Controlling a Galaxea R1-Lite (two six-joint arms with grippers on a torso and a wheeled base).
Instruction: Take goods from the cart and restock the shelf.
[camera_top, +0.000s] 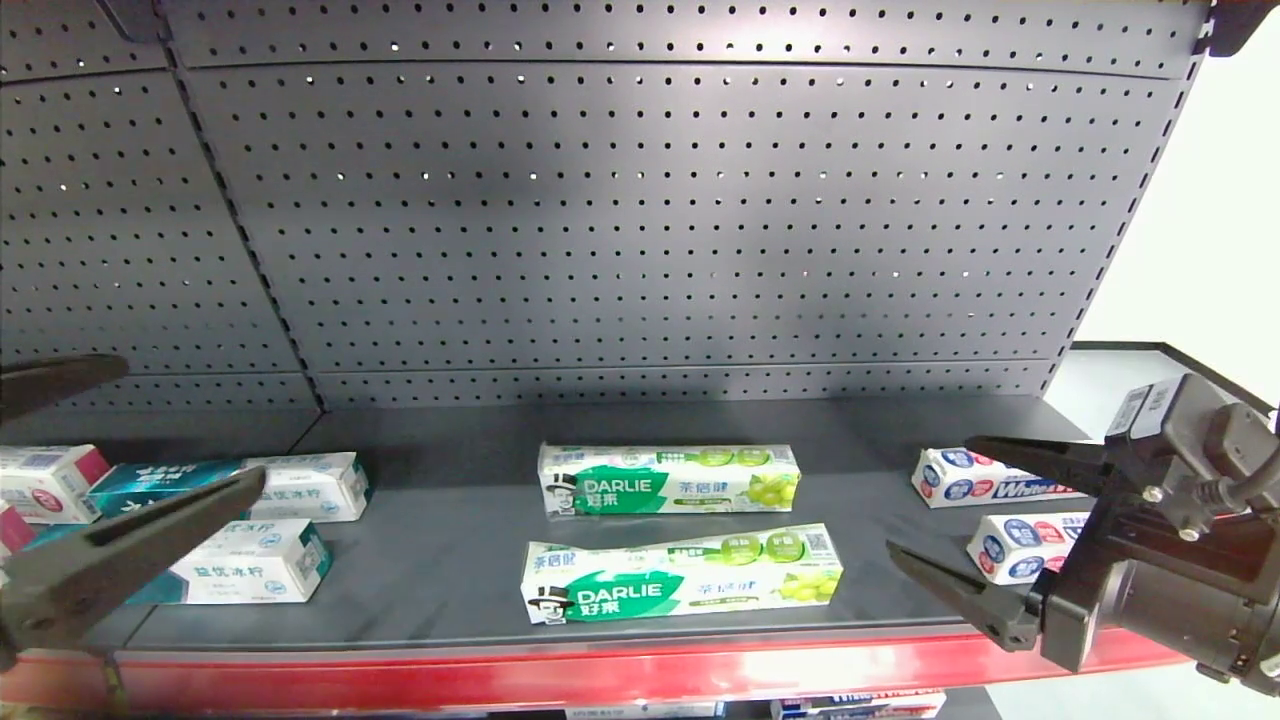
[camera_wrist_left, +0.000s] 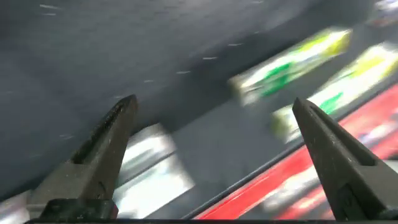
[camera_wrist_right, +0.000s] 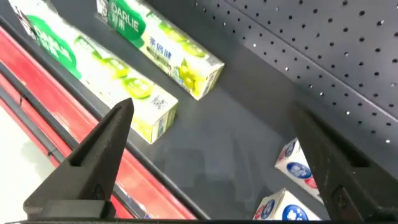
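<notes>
We face a dark grey shelf (camera_top: 450, 540) whose back is a perforated metal panel (camera_top: 640, 220); light pricks through a few holes near its top. On the left a slanting upright (camera_top: 240, 230) separates it from a 2nd perforated panel (camera_top: 90, 220). A glossy red strip (camera_top: 600, 672) runs along the near edge and catches a white glare. To the right of the unit we see a bright white wall (camera_top: 1210, 220), and below it a pale surface (camera_top: 1120, 380) with a dark rim.
</notes>
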